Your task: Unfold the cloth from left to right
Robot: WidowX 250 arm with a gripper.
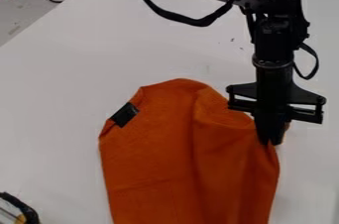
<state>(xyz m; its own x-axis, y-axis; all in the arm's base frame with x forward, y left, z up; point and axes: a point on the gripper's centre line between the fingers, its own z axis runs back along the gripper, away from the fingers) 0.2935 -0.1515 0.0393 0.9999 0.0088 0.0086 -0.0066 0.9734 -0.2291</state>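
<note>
In the camera view, the gripper hangs over the upper right side of the orange cloth, set narrow, with what looks like 1 pinch of fabric between its tips. If that pinch is shallow, the fabric could slip out under the pull. If it takes in more than 1 layer, the whole cloth would likely slide across the white tabletop instead of opening. Dragging low rather than lifting first could also bunch the folds.

The cloth lies well in from the tabletop's slanting upper left edge, its long sides running down to the bottom of the view. It looks soft and matte, with a rounded top, 1 raised fold running lengthwise, and puckers near the gripper. A black patch sits by its upper left border, the side nearer that tabletop edge. Well apart from it, at the lower left, is a black-and-yellow object.
</note>
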